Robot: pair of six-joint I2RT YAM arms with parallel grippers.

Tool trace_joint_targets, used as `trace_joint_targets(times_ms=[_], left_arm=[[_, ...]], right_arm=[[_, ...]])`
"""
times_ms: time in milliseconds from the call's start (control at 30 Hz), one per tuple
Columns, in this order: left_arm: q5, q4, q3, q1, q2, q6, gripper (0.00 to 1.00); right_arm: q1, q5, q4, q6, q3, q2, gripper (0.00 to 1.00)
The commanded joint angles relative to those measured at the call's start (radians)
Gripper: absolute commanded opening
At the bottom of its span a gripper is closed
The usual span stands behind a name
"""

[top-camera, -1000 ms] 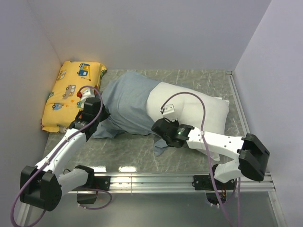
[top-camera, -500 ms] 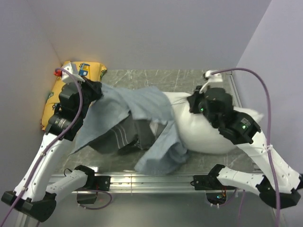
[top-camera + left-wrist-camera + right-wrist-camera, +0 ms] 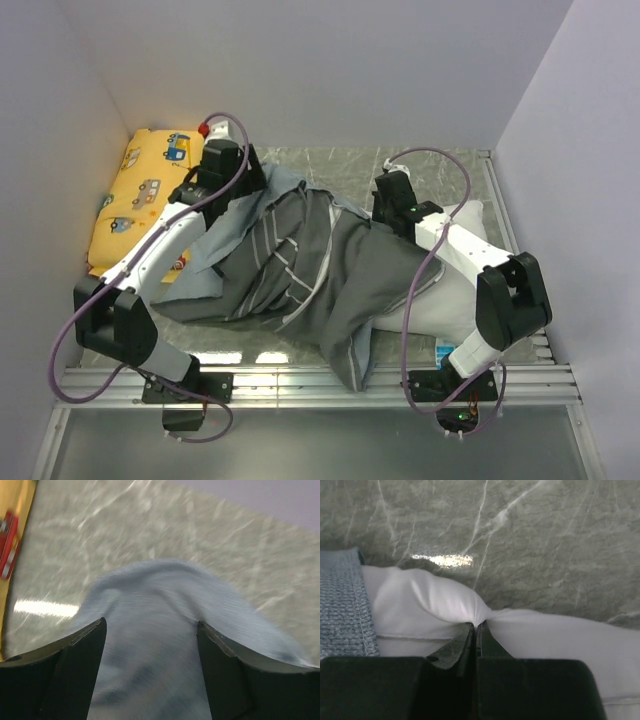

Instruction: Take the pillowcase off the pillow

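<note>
Here the pillow (image 3: 430,605) is pinched by the closed right gripper (image 3: 476,630). Leftward, the pillowcase (image 3: 300,270) is straddled by the wide-spread left gripper (image 3: 151,624).

Your L gripper (image 3: 151,624) now at the back by the yellow pillow (image 3: 140,200), jaws sprung apart w/ the pillowcase (image 3: 150,680) loose btwn them, its dark striped side flipped up, R gripper (image 3: 477,626) moved to the pillow (image 3: 445,300) far edge, pinching it

pillow (image 3: 447,303) mostly under pillowcase (image 3: 300,270)
</note>
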Motion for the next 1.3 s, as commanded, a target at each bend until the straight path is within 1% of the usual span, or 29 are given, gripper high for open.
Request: trace_joint_targets(times_ms=[0, 67, 167, 267, 300, 367, 400, 500, 567, 633, 667, 700, 733, 767, 800, 833, 867, 933, 967, 1000, 1067, 1100, 1167, 1200, 1267], left_arm=[[0.076, 0.08, 0.137, -0.011, -0.102, 0.064, 0.79], [0.088, 0.055, 0.152, -0.014, -0.128, 0.069, 0.81], [0.085, 0.052, 0.101, -0.057, -0.189, 0.064, 0.82], [0.046, 0.055, -0.007, -0.147, -0.246, 0.055, 0.82], [0.038, 0.057, -0.069, -0.198, -0.257, 0.038, 0.82], [0.039, 0.089, -0.136, -0.25, -0.283, 0.028, 0.82], [0.035, 0.093, -0.188, -0.296, -0.286, 0.012, 0.83], [0.029, 0.135, -0.266, -0.363, -0.288, -0.006, 0.83], [0.027, 0.17, -0.317, -0.374, -0.285, -0.026, 0.83], [0.007, 0.173, -0.326, -0.376, -0.28, -0.038, 0.79], [-0.005, 0.17, -0.325, -0.376, -0.272, -0.048, 0.75], [-0.023, 0.149, -0.319, -0.376, -0.268, -0.055, 0.62], [-0.097, 0.132, -0.308, -0.374, -0.263, -0.063, 0.52], [-0.137, 0.112, -0.28, -0.374, -0.254, -0.08, 0.4], [-0.187, 0.066, -0.265, -0.37, -0.252, -0.089, 0.18], [-0.258, 0.052, -0.251, -0.364, -0.251, -0.097, 0.09], [-0.292, 0.037, -0.236, -0.353, -0.258, -0.112, 0.02], [-0.321, 0.009, -0.234, -0.277, -0.281, -0.132, 0.01], [-0.32, 0.011, -0.255, -0.241, -0.322, -0.144, 0.0], [-0.305, 0.014, -0.272, -0.144, -0.349, -0.152, 0.0], [-0.234, 0.037, -0.332, -0.027, -0.428, -0.181, 0.01], [-0.199, 0.047, -0.352, 0.092, -0.453, -0.189, 0.0], [-0.116, 0.063, -0.393, 0.193, -0.499, -0.207, 0.0], [-0.096, 0.064, -0.4, 0.263, -0.502, -0.215, 0.0], [-0.071, 0.067, -0.407, 0.31, -0.502, -0.219, 0.01]], right_arm=[[0.017, 0.02, 0.033, 0.02, 0.009, -0.014, 0.0], [0.017, 0.029, 0.028, 0.019, 0.023, -0.011, 0.0], [0.017, 0.034, 0.028, 0.019, 0.037, -0.015, 0.0], [0.017, 0.032, 0.025, 0.019, 0.044, -0.015, 0.0], [0.017, 0.032, 0.023, 0.019, 0.043, -0.017, 0.0], [0.017, 0.032, 0.025, 0.019, 0.038, -0.026, 0.0], [0.017, 0.035, 0.028, 0.019, 0.032, -0.027, 0.0], [0.015, 0.038, 0.026, 0.017, 0.026, -0.038, 0.0], [0.015, 0.043, 0.029, 0.016, 0.023, -0.046, 0.0], [0.017, 0.051, 0.022, 0.014, 0.026, -0.049, 0.0], [0.015, 0.054, 0.02, 0.014, 0.027, -0.049, 0.0], [0.015, 0.063, 0.016, 0.013, 0.03, -0.05, 0.0], [0.014, 0.069, 0.011, 0.014, 0.033, -0.055, 0.0], [0.006, 0.074, 0.006, 0.014, 0.04, -0.055, 0.0], [0.0, 0.078, -0.001, 0.011, 0.043, -0.063, 0.0], [-0.008, 0.084, -0.004, 0.01, 0.044, -0.066, 0.0], [-0.028, 0.086, -0.007, 0.01, 0.049, -0.07, 0.0], [-0.058, 0.077, -0.017, 0.008, 0.053, -0.09, 0.0], [-0.083, 0.074, -0.02, 0.008, 0.05, -0.098, 0.0], [-0.097, 0.072, -0.024, 0.008, 0.049, -0.113, 0.0], [-0.121, 0.08, -0.03, 0.01, 0.046, -0.127, 0.0], [-0.144, 0.077, -0.032, 0.01, 0.041, -0.138, 0.0], [-0.172, 0.072, -0.036, 0.017, 0.037, -0.147, 0.0], [-0.195, 0.072, -0.041, 0.027, 0.033, -0.155, 0.0], [-0.216, 0.061, -0.041, 0.037, 0.027, -0.162, 0.0]])
